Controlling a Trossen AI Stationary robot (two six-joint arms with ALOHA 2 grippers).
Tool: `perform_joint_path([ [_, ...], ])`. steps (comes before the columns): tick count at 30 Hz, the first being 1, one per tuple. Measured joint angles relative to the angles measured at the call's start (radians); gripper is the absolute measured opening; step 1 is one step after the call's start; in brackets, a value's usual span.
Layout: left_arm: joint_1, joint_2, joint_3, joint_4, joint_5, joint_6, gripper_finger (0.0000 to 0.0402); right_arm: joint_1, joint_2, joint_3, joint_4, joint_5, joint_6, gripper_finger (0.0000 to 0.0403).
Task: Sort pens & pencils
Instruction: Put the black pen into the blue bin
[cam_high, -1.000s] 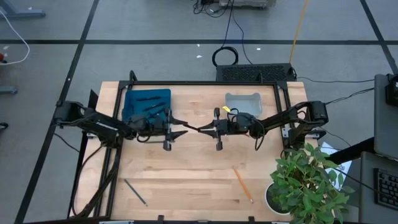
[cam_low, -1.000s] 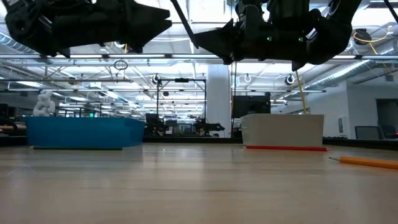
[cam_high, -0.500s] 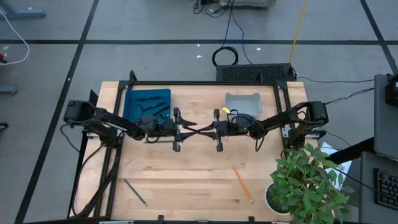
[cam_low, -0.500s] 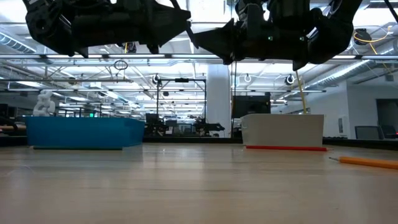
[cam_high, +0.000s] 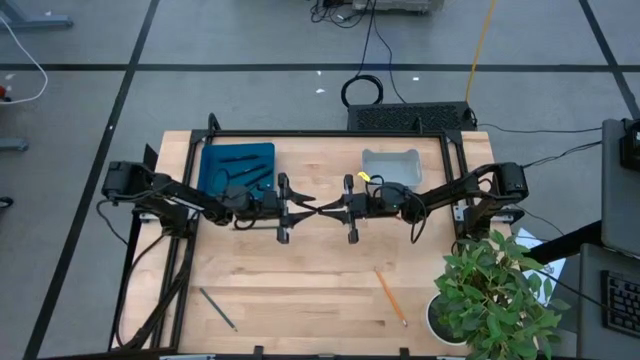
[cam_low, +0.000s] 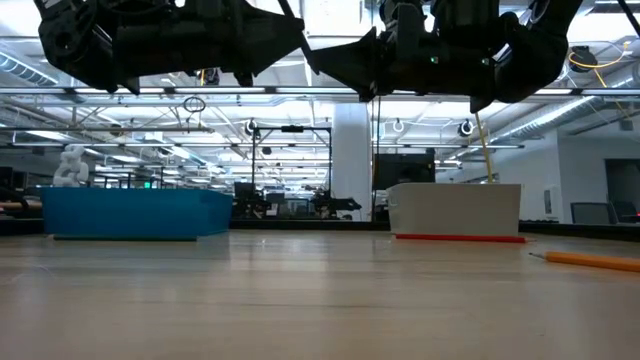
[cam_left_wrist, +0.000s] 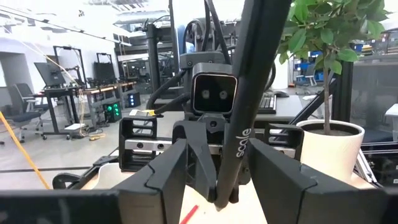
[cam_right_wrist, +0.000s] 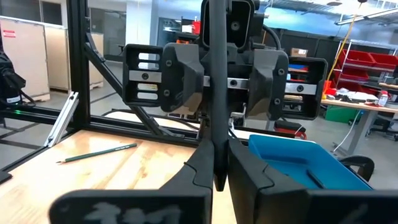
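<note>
We pinch a black pen (cam_right_wrist: 217, 93) tight in our right gripper (cam_high: 322, 209) mid-table, offering it to our left gripper (cam_high: 306, 208), whose fingers stand spread around it, ready to carry it toward the blue tray (cam_high: 215, 160) behind.

Overhead looking down, table-level sideways, wrist cameras facing each other

We see a table (cam_high: 300, 290) of pale wood — smooth, with plank seams and a soft sheen in the low view. The blue bin (cam_high: 237, 165) and grey bin (cam_high: 390, 162) look like matt plastic. The pen (cam_left_wrist: 249, 106) is smooth, slightly glossy dark plastic; the orange pencil (cam_high: 390, 296) at five o'clock looks painted.
</note>
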Motion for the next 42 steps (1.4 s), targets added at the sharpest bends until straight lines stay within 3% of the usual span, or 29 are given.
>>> perform_joint_path([
  [4, 0.000, 0.000, 0.000, 0.002, 0.000, 0.000, 0.0156, 0.000, 0.000, 0.000, 0.000, 0.000, 0.000, 0.0013],
  [14, -0.016, 0.000, 0.000, 0.007, 0.008, 0.036, 0.0027, -0.001, 0.000, 0.000, 0.001, 0.005, 0.003, 0.0013],
  [23, -0.025, 0.000, -0.001, 0.018, -0.003, 0.042, 0.0035, 0.000, 0.000, 0.000, 0.002, 0.004, 0.004, 0.0014],
  [27, -0.026, -0.011, -0.001, -0.020, -0.036, 0.043, 0.0028, 0.000, 0.000, 0.000, -0.013, 0.031, 0.031, 0.0065],
  [31, -0.021, -0.078, -0.001, -0.141, -0.058, 0.045, 0.0028, 0.000, 0.000, 0.000, -0.031, 0.118, 0.022, 0.0141],
  [35, -0.012, -0.207, -0.001, -0.383, -0.100, 0.033, 0.0028, 0.000, -0.007, -0.016, -0.030, 0.132, 0.002, 0.0203],
  [42, 0.027, -0.487, -0.001, -0.858, -0.112, -0.008, 0.0028, 0.003, -0.096, -0.086, -0.028, 0.131, 0.005, 0.0240],
])
